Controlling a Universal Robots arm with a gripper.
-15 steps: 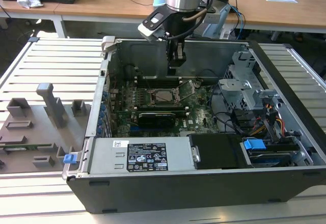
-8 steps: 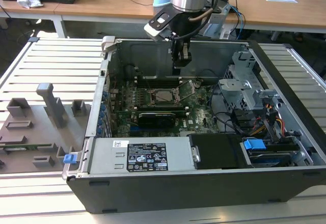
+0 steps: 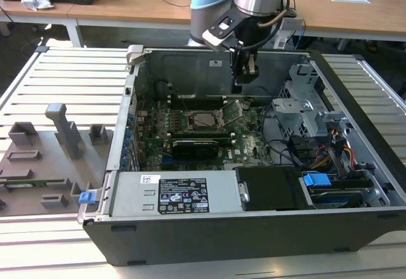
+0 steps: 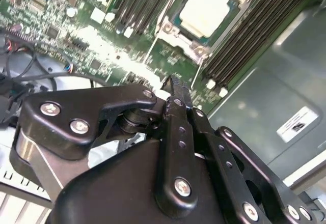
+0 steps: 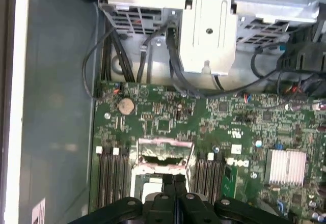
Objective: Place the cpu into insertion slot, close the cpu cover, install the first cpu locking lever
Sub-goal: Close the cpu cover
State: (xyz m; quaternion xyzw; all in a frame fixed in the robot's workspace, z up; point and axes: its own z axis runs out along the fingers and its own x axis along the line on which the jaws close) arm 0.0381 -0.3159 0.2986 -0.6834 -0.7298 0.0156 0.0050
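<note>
Chip's in, cover's up, so I'd say we're on the cover-closing step.

The small flat square cpu with the silvery-grey metal top (image 4: 206,10) sits in the square dark-framed insertion slot (image 3: 189,122). The thin dark-metal cpu cover frame (image 5: 165,143) stands tilted up at the socket's edge, not down yet as far as I can tell. The black two-finger gripper (image 5: 173,183) hovers above and off to the side of the socket, fingers pinched together with nothing between them. Long black memory slots (image 5: 109,175) flank the socket on the green circuit board (image 5: 229,117). My guess is that getting the frame flat calls for a gentle push on its raised edge, staying off the chip and those slots.
</note>
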